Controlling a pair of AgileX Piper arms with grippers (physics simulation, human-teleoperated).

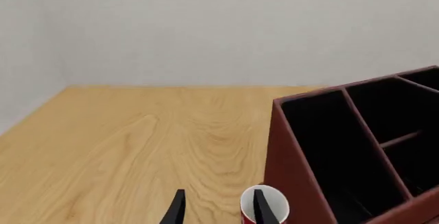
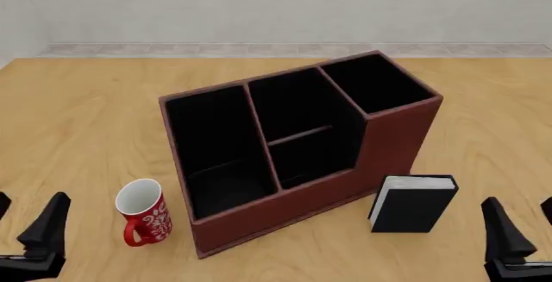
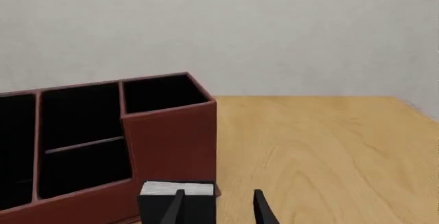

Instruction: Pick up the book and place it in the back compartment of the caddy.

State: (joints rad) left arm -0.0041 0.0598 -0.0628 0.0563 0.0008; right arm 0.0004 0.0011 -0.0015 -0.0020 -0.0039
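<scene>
Nowhere yet: book point(image 2: 412, 204) upright on counter point(image 2: 77, 120) beside caddy point(image 2: 302, 195), back compartment point(image 2: 312, 159) empty, both claws open, holding nothing.

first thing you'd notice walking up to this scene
The big reddish-brown caddy with its black compartments dominates the middle of the wooden table. A black book stands upright just off its taller right end, and a red-and-white mug stands near its left front corner. Both grippers wait open at the near edge.
</scene>
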